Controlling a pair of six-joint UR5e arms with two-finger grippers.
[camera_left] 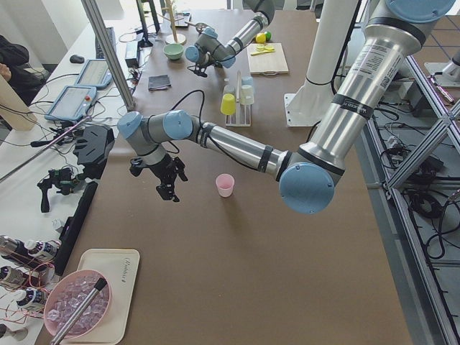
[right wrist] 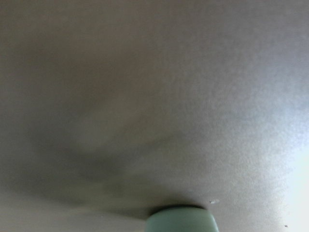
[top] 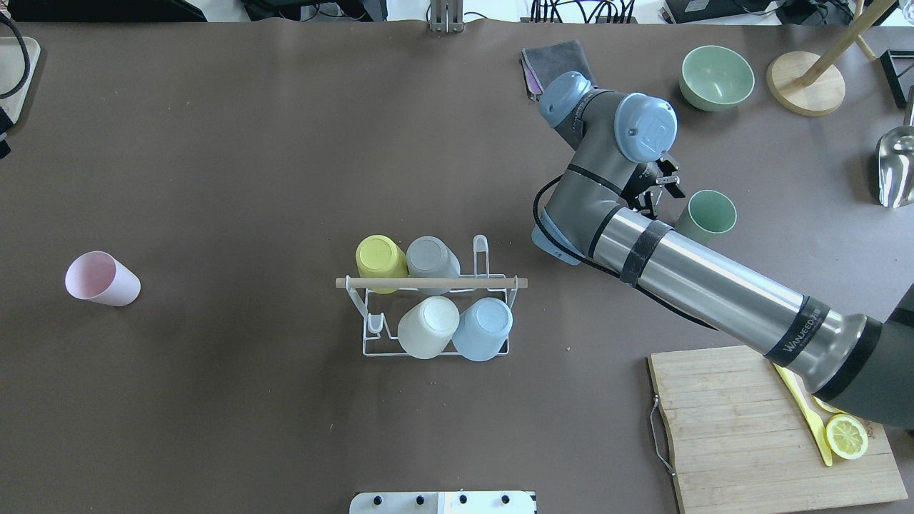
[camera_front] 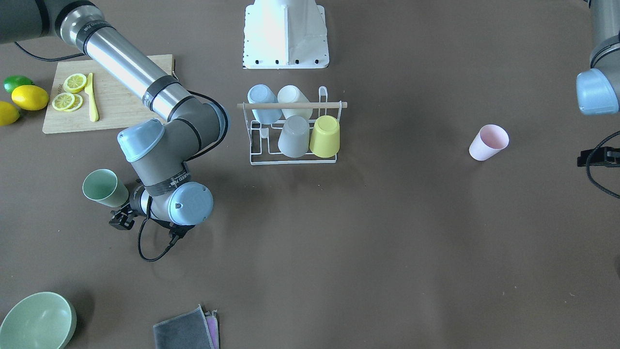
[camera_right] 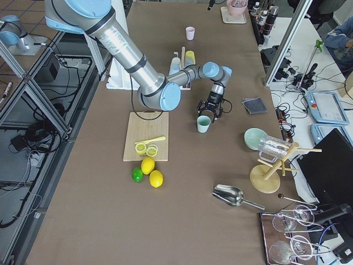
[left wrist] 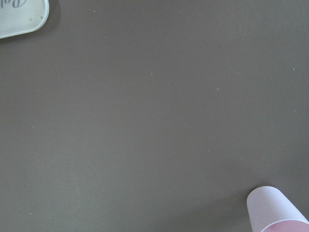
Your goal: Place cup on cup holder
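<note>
The white wire cup holder [camera_front: 256,145] with its wooden rod [top: 428,283] stands mid-table and carries several upturned cups: yellow, grey, cream and blue. A green cup [top: 707,214] stands upright, mouth up, at the robot's right. My right gripper [top: 655,194] hangs just beside it with its jaws apart and nothing in them. Only the cup's base [right wrist: 181,220] shows in the right wrist view. A pink cup [camera_front: 488,142] stands far to the robot's left. My left gripper [camera_left: 168,190] hovers beside the pink cup [camera_left: 225,185]; it is open.
A wooden cutting board [camera_front: 121,116] with lemon slices and a yellow knife lies behind the right arm, with lemons and a lime [camera_front: 29,97] next to it. A green bowl [camera_front: 36,320] and a grey cloth [camera_front: 186,329] lie at the far edge.
</note>
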